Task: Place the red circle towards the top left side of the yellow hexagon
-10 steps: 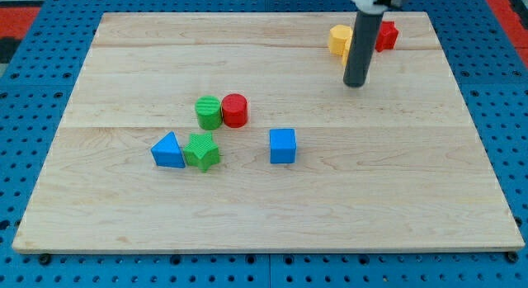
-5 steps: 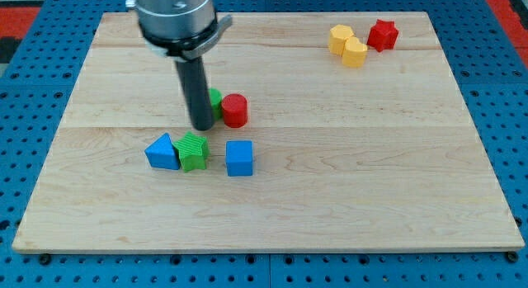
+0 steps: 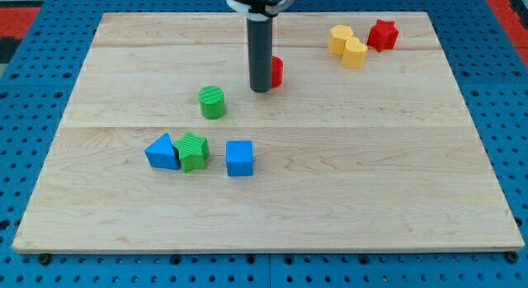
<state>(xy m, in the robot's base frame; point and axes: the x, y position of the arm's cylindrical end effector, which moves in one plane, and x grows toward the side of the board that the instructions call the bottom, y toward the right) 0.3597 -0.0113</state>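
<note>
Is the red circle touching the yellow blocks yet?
No, the red circle sits beside my tip, with bare board between it and the yellow blocks.

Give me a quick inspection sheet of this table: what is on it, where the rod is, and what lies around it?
Surface: pale wooden board, lying flat.
Job's things: red circle, mostly hidden behind the rod; two yellow blocks touching, and, at the view's top right. I cannot tell which is the hexagon.
Clutter: red star right of the yellow pair; green cylinder alone; blue triangle touching green star; blue cube just apart.
Grippers: none; my tip sits at the red circle's left side.
Cables: nothing seen.
Surroundings: blue perforated base, red mat at the corners.
</note>
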